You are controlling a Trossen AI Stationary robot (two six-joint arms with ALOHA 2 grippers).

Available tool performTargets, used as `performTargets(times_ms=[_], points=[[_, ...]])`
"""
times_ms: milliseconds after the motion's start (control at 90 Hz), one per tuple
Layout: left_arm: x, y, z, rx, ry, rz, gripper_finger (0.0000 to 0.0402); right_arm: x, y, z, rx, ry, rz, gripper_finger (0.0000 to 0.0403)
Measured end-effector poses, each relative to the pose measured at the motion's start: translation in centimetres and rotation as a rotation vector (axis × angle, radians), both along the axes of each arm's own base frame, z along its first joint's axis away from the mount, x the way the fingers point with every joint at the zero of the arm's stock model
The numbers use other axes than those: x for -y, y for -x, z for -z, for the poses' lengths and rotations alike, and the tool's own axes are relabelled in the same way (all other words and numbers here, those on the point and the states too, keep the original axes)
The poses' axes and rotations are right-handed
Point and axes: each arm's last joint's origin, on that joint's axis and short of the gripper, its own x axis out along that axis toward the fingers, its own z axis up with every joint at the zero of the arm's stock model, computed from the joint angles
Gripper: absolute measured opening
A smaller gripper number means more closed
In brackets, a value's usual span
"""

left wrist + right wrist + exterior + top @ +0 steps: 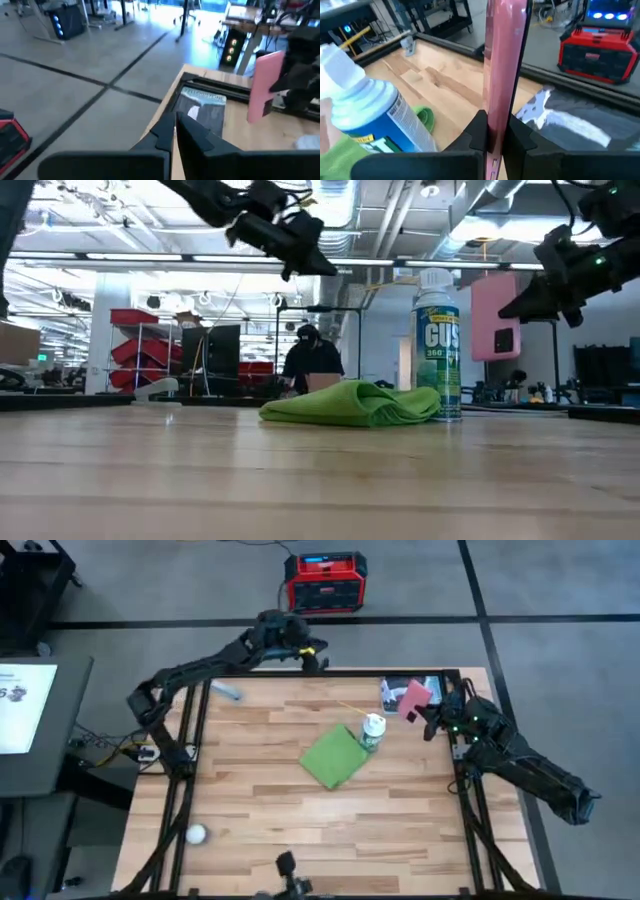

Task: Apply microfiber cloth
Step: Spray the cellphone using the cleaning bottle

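Note:
The bright green microfiber cloth (pixel 334 757) lies crumpled in the middle of the table, also in the low view (pixel 350 404). A white-capped spray can (pixel 372 732) stands upright at its far right corner. My right gripper (pixel 430 720) hovers above the far right of the table, shut on a pink phone (pixel 413 698). My left gripper (pixel 316 661) hangs high over the table's far edge, shut and empty (pixel 175 134). My right gripper pinches the pink phone's two flat faces at one end (pixel 495 120) between its two fingers. The fingers come from the table's right side. The phone stands edge-on ahead of them, lifted clear of the table (pixel 495 315).
A blue-and-white flat packet (pixel 398 690) lies at the far right corner, under the phone. A small grey object (pixel 228 692) lies at the far left and a white ball (pixel 196 834) near the front left. A black frame (pixel 190 740) borders the table.

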Motion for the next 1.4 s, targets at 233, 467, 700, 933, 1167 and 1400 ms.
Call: performTargets(times_ms=[233, 467, 700, 933, 1167, 1400], points=[[4.3, -0.3, 3.7, 0.098, -0.019, 0.087, 0.0, -0.3, -0.6, 0.7, 0.014, -0.041, -0.021, 0.0014], [8.8, -1.1, 6.3, 0.203, -0.1, 0.133, 0.0, -0.5, -0.8, 1.2, -0.004, -0.119, -0.014, 0.0014], [11.5, -1.7, 6.9, 0.199, -0.12, 0.192, 0.0, -0.5, -1.2, 1.9, -0.025, -0.224, -0.023, 0.0014], [14.9, -2.6, 6.4, 0.225, -0.272, 0.326, 0.0, -0.5, -2.4, 2.5, -0.051, -0.305, -0.051, 0.0014], [18.4, -3.2, 5.9, 0.278, -0.363, 0.447, 0.0, -0.6, -4.2, 2.9, -0.059, -0.35, -0.121, 0.0014], [19.7, -3.3, 6.0, 0.276, -0.36, 0.485, 0.0, -1.4, -6.4, 3.6, -0.058, -0.406, -0.219, 0.0014]])
